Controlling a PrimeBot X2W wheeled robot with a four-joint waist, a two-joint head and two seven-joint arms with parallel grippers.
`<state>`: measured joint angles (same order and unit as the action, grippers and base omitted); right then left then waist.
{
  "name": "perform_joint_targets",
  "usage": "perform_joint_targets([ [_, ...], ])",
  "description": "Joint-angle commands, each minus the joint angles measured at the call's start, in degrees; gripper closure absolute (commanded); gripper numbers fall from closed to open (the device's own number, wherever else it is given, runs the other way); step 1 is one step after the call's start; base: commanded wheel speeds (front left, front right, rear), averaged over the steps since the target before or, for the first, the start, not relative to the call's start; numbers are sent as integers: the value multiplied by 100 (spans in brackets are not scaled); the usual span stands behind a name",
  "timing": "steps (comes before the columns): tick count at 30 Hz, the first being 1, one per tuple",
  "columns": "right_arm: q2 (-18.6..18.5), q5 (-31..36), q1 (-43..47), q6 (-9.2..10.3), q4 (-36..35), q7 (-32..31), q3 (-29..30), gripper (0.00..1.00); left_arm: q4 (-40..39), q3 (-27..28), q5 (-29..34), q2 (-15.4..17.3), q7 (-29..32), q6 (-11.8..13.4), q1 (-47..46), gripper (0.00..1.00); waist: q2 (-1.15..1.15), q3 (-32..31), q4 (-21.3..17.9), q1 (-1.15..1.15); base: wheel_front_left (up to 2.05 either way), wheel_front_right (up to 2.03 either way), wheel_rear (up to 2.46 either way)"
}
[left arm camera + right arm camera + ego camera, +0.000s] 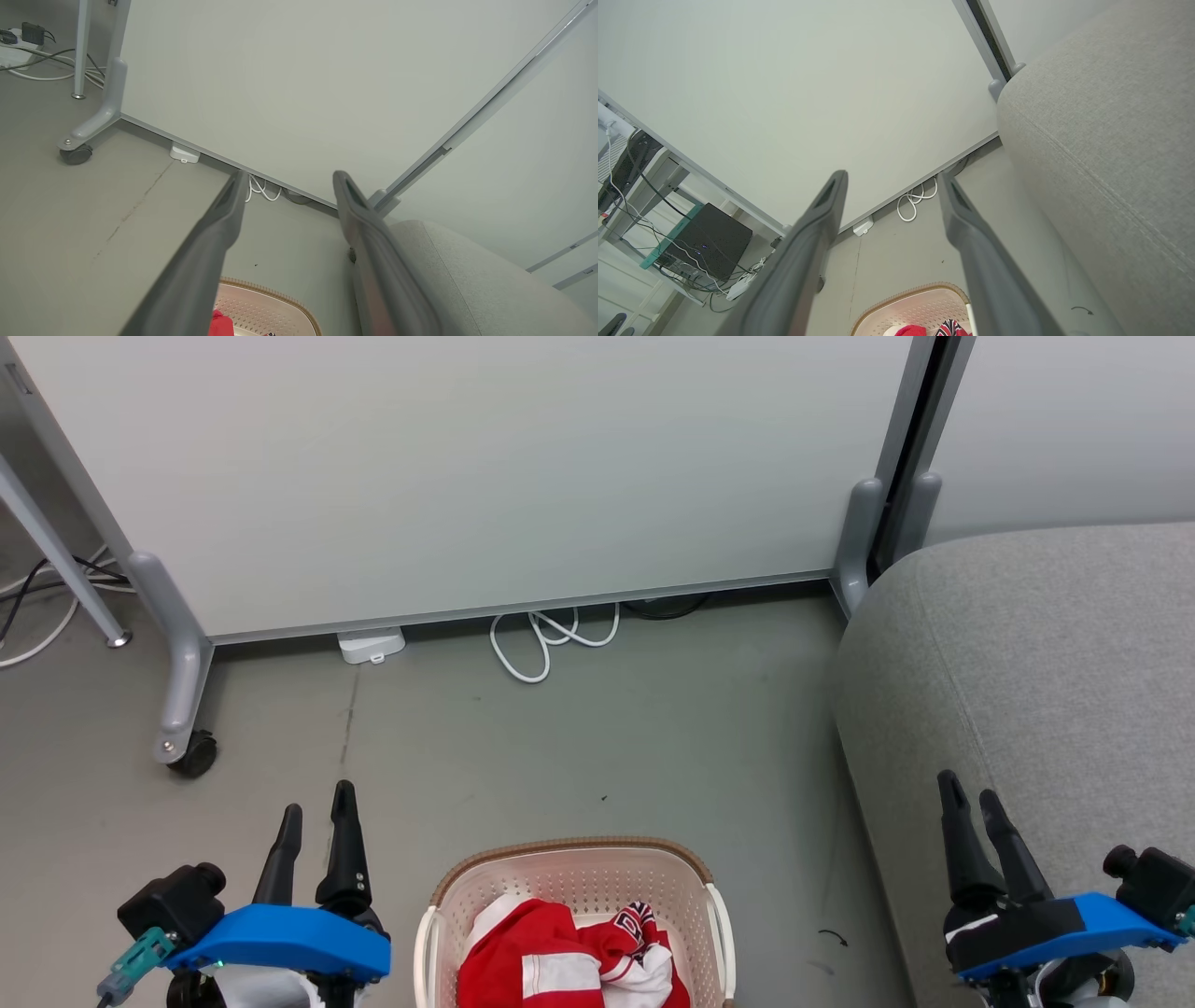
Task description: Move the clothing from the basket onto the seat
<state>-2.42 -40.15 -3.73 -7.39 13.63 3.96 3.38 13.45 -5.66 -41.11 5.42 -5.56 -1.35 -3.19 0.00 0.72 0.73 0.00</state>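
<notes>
1. Grey floor (579, 747) before a white wheeled partition (467, 476), bearing a cream laundry basket (569, 849).
2. Red-and-white clothing (541, 961) lies bunched inside the basket; the grey sofa (1055, 663) stands right of it.
3. Risk: bunched garments may lift together, and one may slip off short of the sofa.
4. Pose: left gripper (317, 800) left of the basket, right gripper (967, 786) right of it; both point forward, fingers spread, empty.
</notes>
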Motion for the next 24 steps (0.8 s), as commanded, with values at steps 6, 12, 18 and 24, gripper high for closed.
perform_joint_targets([
  [6, -42, 551, -112, -9, -105, 92, -22, 0, -14, -103, 478, 83, -140, 65, -134, 0, 0, 4, 25, 0, 0, 0, 0],
  [12, -45, 960, -111, -9, -103, 129, -42, 0, 86, -172, 807, 96, -236, 89, -139, 0, 0, 3, 44, 0, 0, 0, 0],
  [18, -48, 1397, -88, -10, -118, 157, -58, 0, 164, -222, 1086, 70, -342, 39, -138, 0, 0, -2, 77, 0, 0, 0, 0],
  [24, -51, 1710, -88, -11, -147, 180, -66, 0, 201, -272, 1319, 59, -416, 27, -143, 0, 0, 6, 93, 0, 0, 0, 0],
])
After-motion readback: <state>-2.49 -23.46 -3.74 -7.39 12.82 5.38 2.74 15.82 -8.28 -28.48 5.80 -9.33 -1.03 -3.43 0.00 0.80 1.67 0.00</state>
